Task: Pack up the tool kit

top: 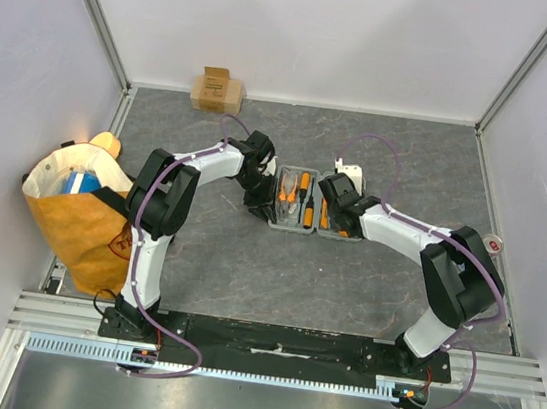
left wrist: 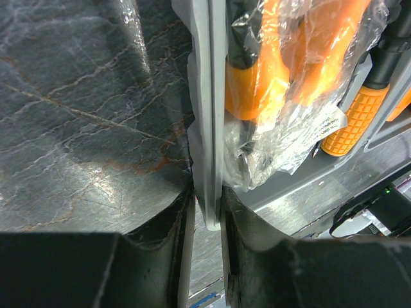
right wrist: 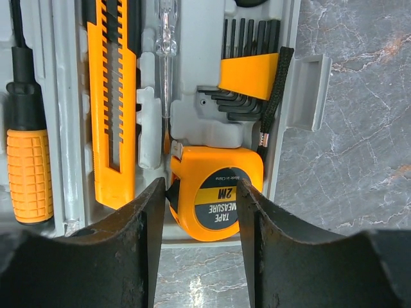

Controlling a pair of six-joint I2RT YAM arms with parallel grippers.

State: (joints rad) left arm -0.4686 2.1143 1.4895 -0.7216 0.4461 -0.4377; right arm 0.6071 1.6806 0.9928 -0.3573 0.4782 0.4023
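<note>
The grey case (top: 295,229) is lying open near the middle of the table (top: 243,281), its trays facing up, sitting right between the two arms. The left gripper (left wrist: 207,212) is pinching the case's thin left wall, fingers nearly together with the grey edge squeezed between them; just inside that wall, pliers (left wrist: 282,83) wrapped in clear plastic are resting in their slot. The right gripper (right wrist: 200,192) is hanging over the near end of the right tray, jaws standing partway open astride the tape measure (right wrist: 215,199), one finger at each of its sides. I cannot tell whether they are actually pressing it. Left of the tape measure a utility knife (right wrist: 112,128) and a screwdriver (right wrist: 29,173) are lying lengthwise, with hex keys (right wrist: 247,70) sitting beyond it. A cardboard box (top: 215,88) is standing at the far wall, and a yellow bag (top: 81,210) is slumping at the left.
</note>
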